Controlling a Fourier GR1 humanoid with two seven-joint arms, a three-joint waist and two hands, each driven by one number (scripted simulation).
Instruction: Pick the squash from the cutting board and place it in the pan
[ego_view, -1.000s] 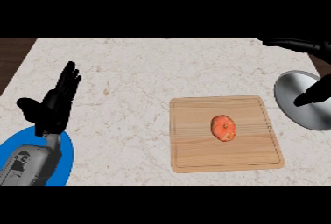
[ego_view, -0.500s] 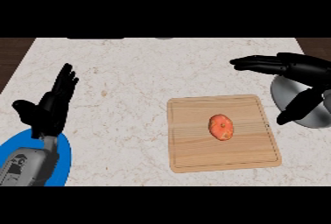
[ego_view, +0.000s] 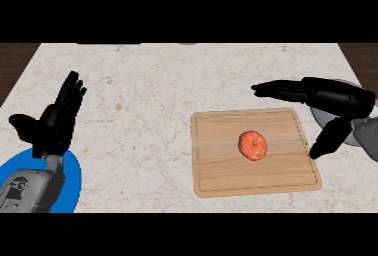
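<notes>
An orange squash (ego_view: 253, 145) lies in the middle of the wooden cutting board (ego_view: 221, 175). My right hand (ego_view: 325, 100) hovers open over the board's right edge, fingers stretched left above the far edge and thumb pointing down beside the squash, apart from it. Only a grey sliver of the pan (ego_view: 367, 134) shows behind that hand at the right edge. My left hand (ego_view: 53, 122) rests open at the left, fingers up.
A blue plate (ego_view: 70, 177) lies at the lower left, partly under my left forearm. The pale marble counter runs between the plate and the board, with dark wood beyond its far corners.
My right hand has moved left and down from the far right corner, over the pan, and now reaches the board's right side. The left hand stays put.
</notes>
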